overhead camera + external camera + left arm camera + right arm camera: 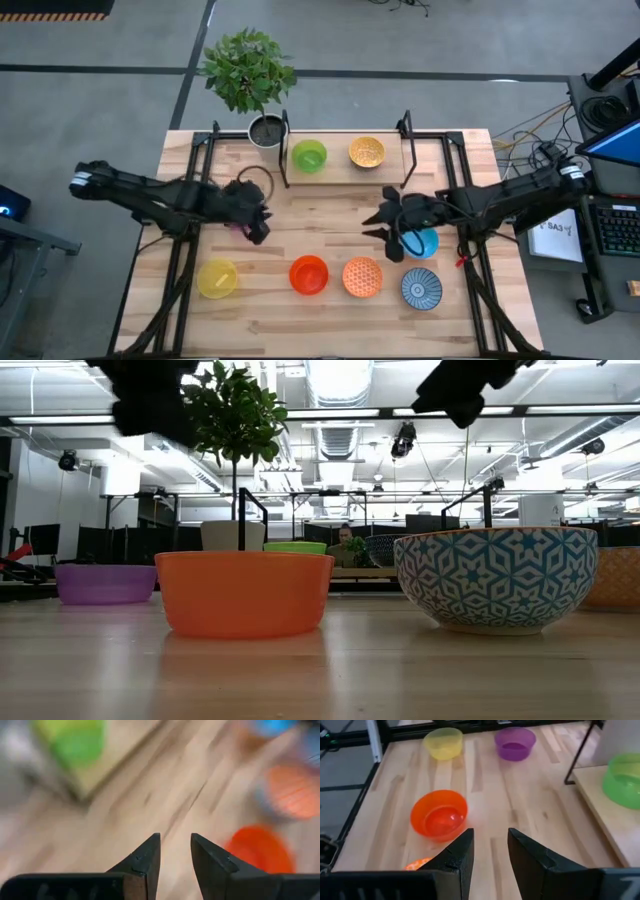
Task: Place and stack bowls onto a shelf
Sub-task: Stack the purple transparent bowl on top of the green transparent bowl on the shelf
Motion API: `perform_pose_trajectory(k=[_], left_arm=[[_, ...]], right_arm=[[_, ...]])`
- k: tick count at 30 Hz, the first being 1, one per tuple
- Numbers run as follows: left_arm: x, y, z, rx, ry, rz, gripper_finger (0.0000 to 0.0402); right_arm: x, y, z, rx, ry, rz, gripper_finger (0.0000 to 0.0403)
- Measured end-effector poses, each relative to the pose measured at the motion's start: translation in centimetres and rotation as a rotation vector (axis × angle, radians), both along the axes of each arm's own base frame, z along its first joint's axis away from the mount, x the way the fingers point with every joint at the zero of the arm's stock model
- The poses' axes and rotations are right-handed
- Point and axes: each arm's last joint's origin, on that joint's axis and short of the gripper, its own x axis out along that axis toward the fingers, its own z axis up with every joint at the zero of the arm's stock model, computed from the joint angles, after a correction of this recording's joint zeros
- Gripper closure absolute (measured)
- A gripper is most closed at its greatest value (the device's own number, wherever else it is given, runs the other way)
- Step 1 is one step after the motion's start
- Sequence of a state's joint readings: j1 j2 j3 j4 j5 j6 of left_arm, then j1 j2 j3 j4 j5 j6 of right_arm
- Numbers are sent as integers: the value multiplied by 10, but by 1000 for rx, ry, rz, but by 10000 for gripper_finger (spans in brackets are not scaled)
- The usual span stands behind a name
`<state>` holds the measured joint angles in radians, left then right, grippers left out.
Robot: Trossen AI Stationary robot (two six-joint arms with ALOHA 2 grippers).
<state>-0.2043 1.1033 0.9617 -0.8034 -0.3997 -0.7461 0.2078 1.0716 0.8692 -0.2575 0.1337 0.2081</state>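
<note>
The shelf holds the green bowl and a yellow patterned bowl. On the table stand a yellow bowl, the red-orange bowl, the dotted orange bowl, the blue-and-white bowl, the light blue bowl and the purple bowl. My left gripper hovers open over the purple bowl, hiding most of it from above. My right gripper is open left of the light blue bowl, above bare table.
A potted plant stands at the shelf's left end, beside a black post. Black frame rails run along both table sides. Bare wood lies between the shelf front and the near row of bowls.
</note>
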Motion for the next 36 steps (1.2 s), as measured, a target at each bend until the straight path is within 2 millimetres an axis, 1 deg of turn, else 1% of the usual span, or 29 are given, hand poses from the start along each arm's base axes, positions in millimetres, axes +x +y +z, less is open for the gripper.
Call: perform_pose_trajectory(k=[3, 5, 8, 11, 16, 19, 23, 28, 36], left_arm=[[3, -2, -10, -84, 250, 159, 311], [6, -3, -21, -101, 391, 220, 311], [14, -6, -36, -143, 515, 248, 302], [22, -8, -48, -158, 578, 250, 279], [30, -7, -62, -129, 646, 233, 233], [33, -4, -68, -112, 670, 233, 221], [33, 3, -77, -85, 688, 239, 223], [29, 13, -96, -98, 676, 268, 234], [23, 18, -123, -116, 628, 284, 250]], right_arm=[[-3, 4, -6, -2, 9, 20, 294], [-3, 6, -9, -5, 19, 29, 294], [-2, 7, -12, -17, 31, 37, 294], [0, 8, -14, -31, 38, 44, 294], [0, 8, -14, -40, 37, 50, 294], [-1, 8, -14, -43, 38, 52, 294], [-1, 8, -15, -48, 41, 55, 294], [-1, 8, -16, -48, 45, 54, 294], [-1, 8, -17, -50, 47, 55, 294]])
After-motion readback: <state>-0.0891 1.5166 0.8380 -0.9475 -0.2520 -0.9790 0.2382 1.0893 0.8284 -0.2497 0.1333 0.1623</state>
